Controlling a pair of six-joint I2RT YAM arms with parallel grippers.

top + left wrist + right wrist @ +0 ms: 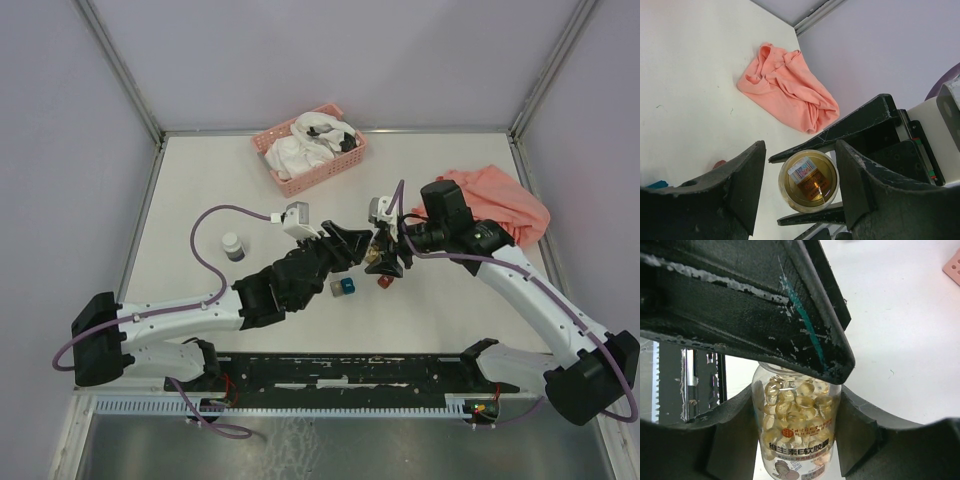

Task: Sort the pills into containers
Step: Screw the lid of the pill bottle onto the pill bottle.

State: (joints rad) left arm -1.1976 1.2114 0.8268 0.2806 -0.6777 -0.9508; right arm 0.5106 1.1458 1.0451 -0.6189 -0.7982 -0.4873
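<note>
Right gripper (797, 440) clamps the pill jar (797, 415) over the tabletop's (200, 180) middle. Left gripper (800, 145) straddles its end, jaws apart; next, likely close squarely to open it.

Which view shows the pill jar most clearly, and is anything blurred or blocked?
Right wrist view: jar sharp, label readable, a dark finger of the left claw blocking the top. Left wrist view: jar end-on, near fingers soft. Top view: even light, jar barely visible inside the right claw.

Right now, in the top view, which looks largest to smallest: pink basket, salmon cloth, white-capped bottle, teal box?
Largest: salmon cloth and pink basket, alike; cloth partly hidden.
Then white-capped bottle.
Smallest: teal box.
</note>
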